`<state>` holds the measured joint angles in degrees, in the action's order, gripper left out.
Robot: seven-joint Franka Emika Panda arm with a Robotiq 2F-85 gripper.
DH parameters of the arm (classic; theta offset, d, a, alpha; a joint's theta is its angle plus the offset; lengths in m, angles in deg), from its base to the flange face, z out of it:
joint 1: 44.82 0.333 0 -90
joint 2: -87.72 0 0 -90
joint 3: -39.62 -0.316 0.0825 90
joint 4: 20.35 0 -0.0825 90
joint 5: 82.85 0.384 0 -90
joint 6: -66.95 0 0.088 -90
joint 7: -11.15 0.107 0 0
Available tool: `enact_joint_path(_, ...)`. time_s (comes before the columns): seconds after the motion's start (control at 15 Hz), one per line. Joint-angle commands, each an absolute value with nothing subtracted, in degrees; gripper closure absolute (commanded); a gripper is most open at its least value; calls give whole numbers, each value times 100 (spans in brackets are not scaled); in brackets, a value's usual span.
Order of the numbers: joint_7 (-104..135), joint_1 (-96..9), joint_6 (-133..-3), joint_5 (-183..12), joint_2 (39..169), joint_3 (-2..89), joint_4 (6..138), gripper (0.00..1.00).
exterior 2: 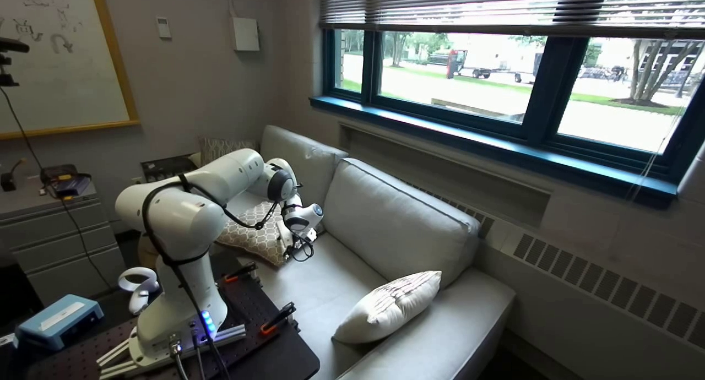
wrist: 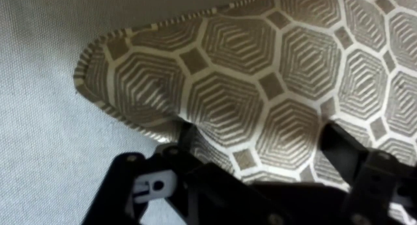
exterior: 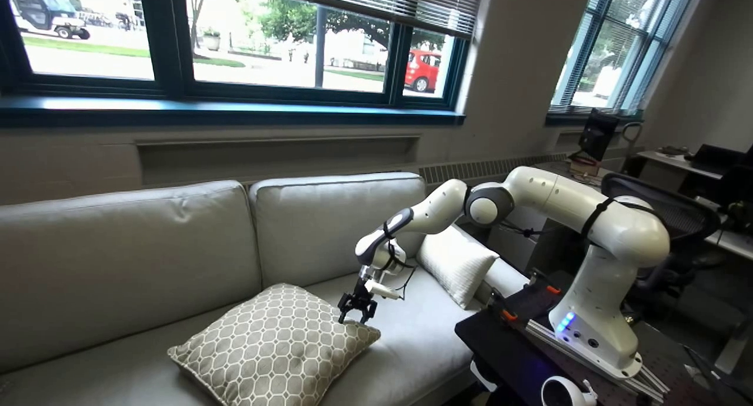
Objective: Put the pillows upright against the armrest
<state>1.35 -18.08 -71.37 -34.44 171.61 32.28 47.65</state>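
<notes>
The larger pillow, with its beige-and-white lattice, lies flat on the sofa seat in both exterior views. My gripper points down at the pillow's corner nearest the robot. In the wrist view the gripper is open, its fingers wide apart with lattice fabric between them. The left fingertip dents the cloth; the right one also appears to touch it. The smaller white pillow leans at a tilt beside the armrest, also seen in an exterior view as a white pillow by the armrest.
Grey back cushions line the window side of the sofa. The robot stands on a dark table with orange-tipped clamps along its sofa-side edge. Another patterned cushion shows at the sofa's far end.
</notes>
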Motion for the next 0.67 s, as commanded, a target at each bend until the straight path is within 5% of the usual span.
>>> enact_joint_path(0.0, -95, -1933, -6021, -3300, 17161, 3173, 4704, 0)
enact_joint_path(0.07, -226, -1946, -5719, -3295, 17162, 3197, 4673, 25)
enact_joint_path(0.4, -266, -2297, -5108, -3844, 17162, 2829, 4718, 56)
enact_joint_path(0.6, -469, -1956, -4705, -3241, 17168, 3342, 4628, 77)
